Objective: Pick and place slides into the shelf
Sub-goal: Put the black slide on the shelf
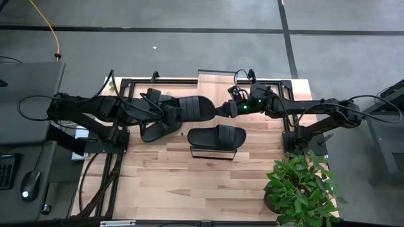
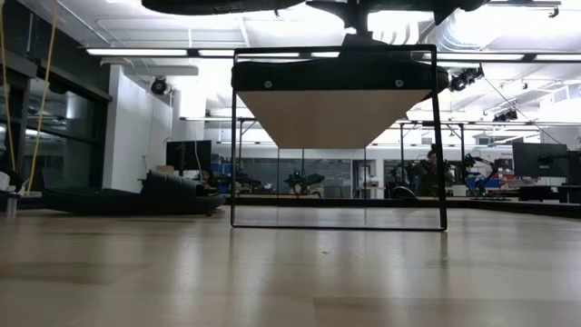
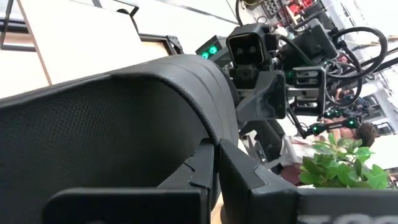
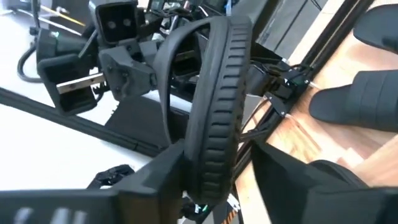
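Observation:
One black slide (image 1: 189, 108) hangs in the air between both grippers, above the table's far half. My left gripper (image 1: 169, 113) is shut on its left end, and my right gripper (image 1: 226, 110) is closing on its right end. A second slide (image 1: 216, 135) (image 2: 336, 74) lies sole-down on the shelf's wood plank top (image 2: 336, 118). The shelf (image 1: 213, 153) stands on its thin black frame near the table's middle. A third slide (image 1: 151, 130) (image 2: 136, 198) lies flat on the table under the left arm. The right wrist view shows two slides on the table (image 4: 367, 99) (image 4: 380, 25). My left gripper pinches the held slide at the edge of its strap (image 3: 214, 146), coming level from the table's left. The dotted strap fills that wrist view and hides how far back it reaches. The slide is lifted clear. My right gripper has the slide's ribbed sole (image 4: 211, 155) between its two fingers (image 4: 171, 165), coming level from the table's right. A thin gap shows beside the other finger, so touch on that side is unclear. The slide is lifted clear, about level.
A potted plant (image 1: 300, 186) stands at the table's near right corner. The near half of the wooden table (image 1: 189, 189) holds nothing else. A black frame (image 1: 126, 85) runs along the far and left edges.

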Tool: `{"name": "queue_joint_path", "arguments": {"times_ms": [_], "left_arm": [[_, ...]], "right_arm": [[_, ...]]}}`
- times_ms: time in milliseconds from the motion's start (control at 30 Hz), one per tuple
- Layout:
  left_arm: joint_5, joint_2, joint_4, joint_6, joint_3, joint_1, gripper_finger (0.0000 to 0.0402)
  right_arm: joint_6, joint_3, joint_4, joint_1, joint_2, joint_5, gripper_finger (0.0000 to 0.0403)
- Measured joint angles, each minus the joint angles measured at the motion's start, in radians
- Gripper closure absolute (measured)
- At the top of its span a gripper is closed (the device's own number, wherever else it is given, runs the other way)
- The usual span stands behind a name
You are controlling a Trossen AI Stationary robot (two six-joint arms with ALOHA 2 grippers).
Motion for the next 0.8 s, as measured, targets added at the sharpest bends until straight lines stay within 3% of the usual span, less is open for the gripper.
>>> {"name": "queue_joint_path", "arguments": {"times_ms": [300,567,800], "left_arm": [[0.001,-0.001,0.002,0.009,0.000,0.000,0.0374],[0.007,-0.003,0.001,0.025,0.000,0.000,0.0373],[0.061,-0.031,0.006,0.127,0.000,0.000,0.0368]], "right_arm": [[0.016,-0.001,-0.008,-0.006,0.000,0.014,0.0382],[0.032,-0.002,-0.006,-0.006,-0.001,0.030,0.0382],[0.048,-0.002,0.015,-0.006,-0.003,0.034,0.0394]]}}
